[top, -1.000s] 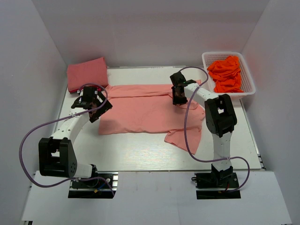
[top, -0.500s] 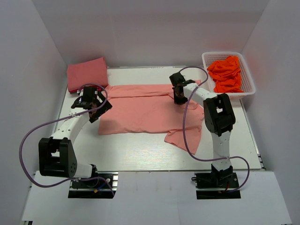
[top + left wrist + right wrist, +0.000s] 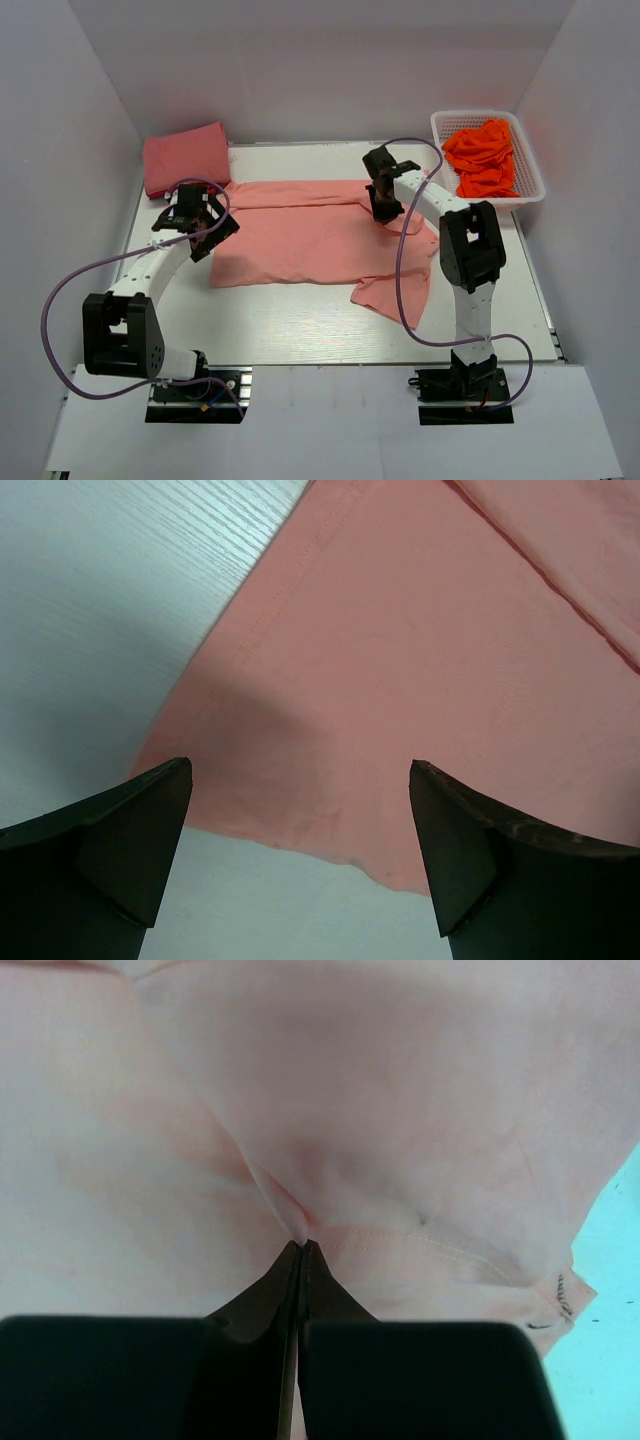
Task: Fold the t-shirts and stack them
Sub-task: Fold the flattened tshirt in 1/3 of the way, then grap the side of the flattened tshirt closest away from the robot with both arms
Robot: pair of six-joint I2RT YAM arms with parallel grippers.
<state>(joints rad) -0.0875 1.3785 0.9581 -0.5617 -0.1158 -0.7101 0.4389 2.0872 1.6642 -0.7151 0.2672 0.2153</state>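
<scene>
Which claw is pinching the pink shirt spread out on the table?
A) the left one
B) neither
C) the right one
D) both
C: the right claw is shut on a pinched-up fold of the spread t-shirt, while the left claw hangs open over its corner.

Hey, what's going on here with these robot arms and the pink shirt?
The two arms are working on a salmon pink t-shirt spread on the table. The right gripper has jaws shut on a pinch of fabric near its far right side. The left gripper hovers over the shirt's left edge, jaws open, holding nothing. A folded rose pink t-shirt lies at the far left corner; orange clothes fill a white basket at far right.
</scene>
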